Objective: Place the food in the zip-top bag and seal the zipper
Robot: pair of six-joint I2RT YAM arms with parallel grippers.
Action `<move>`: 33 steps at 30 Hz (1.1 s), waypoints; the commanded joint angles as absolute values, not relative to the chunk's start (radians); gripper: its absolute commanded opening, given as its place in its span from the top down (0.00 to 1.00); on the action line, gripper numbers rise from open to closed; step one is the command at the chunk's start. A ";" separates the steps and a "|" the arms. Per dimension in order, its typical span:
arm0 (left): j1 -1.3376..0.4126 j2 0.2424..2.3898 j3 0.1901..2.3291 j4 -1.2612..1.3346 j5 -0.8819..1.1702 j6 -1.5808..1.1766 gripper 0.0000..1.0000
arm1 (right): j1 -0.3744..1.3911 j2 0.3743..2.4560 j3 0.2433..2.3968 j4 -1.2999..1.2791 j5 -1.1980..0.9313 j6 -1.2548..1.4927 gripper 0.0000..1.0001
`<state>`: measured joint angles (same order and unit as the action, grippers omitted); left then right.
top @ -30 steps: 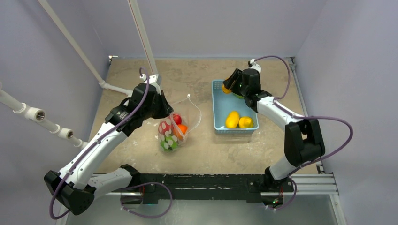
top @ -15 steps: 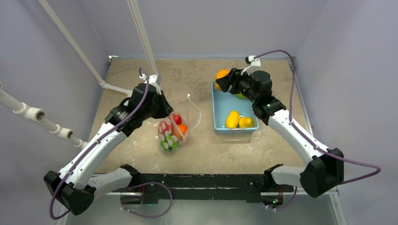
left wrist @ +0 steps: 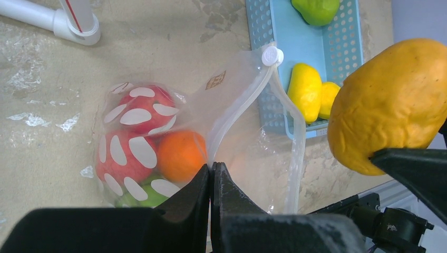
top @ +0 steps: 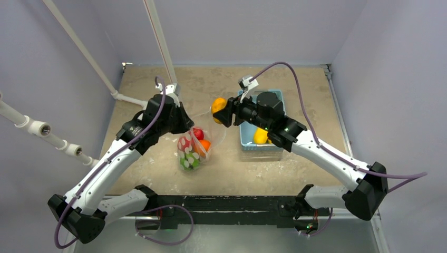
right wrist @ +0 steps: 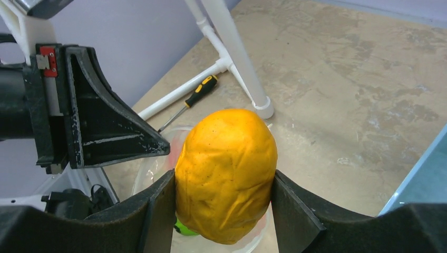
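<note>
Fruit (right wrist: 226,174), an orange one, sits clamped in my right gripper (top: 224,112) just over the open bag (left wrist: 237,121), whose rim my left gripper (left wrist: 211,182) pinches with closed jaws.

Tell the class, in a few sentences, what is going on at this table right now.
The left gripper is shut on the rim of the zip-top bag, holding its mouth open. Red, orange and green toy fruits sit inside the bag. The right gripper holds an orange-yellow fruit in the air over the bag's mouth, not yet dropped in. Two yellow fruits and a green fruit lie in the light-blue basket. The zipper is unsealed.
</note>
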<state>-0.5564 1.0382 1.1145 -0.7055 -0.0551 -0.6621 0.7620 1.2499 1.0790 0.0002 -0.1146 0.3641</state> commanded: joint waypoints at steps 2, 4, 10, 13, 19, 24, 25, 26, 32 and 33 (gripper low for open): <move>-0.549 1.013 1.126 -0.699 -0.049 -0.664 1.00 | 0.805 1.253 1.134 -0.031 -0.059 0.324 0.92; -0.549 1.012 1.127 -0.701 -0.048 -0.663 1.00 | 0.822 1.269 1.140 -0.038 -0.048 0.321 0.93; -0.549 1.011 1.125 -0.701 -0.040 -0.661 1.00 | 0.905 1.351 1.174 -0.061 0.011 0.316 0.93; -0.549 1.008 1.123 -0.698 -0.035 -0.663 1.00 | 0.940 1.397 1.193 -0.064 0.028 0.319 0.92; -0.549 1.003 1.131 -0.702 -0.032 -0.660 1.00 | 0.991 1.474 1.220 -0.078 0.052 0.321 0.83; -0.549 0.994 1.131 -0.704 -0.034 -0.659 1.00 | 1.012 1.508 1.222 -0.070 0.047 0.327 0.56; -0.549 0.993 1.131 -0.705 -0.034 -0.659 1.00 | 1.014 1.513 1.223 -0.067 0.044 0.329 0.48; -0.548 0.991 1.131 -0.708 -0.035 -0.659 1.00 | 1.015 1.515 1.224 -0.064 0.042 0.330 0.40; -0.549 0.984 1.128 -0.715 -0.040 -0.659 1.00 | 1.015 1.520 1.233 -0.060 0.059 0.332 0.12; -0.549 0.982 1.127 -0.713 -0.041 -0.658 1.00 | 1.015 1.518 1.235 -0.061 0.070 0.336 0.08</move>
<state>-0.5564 1.0065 1.1145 -0.7284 -0.0467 -0.6617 1.0107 1.5326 1.1828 -0.0902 0.0364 0.3378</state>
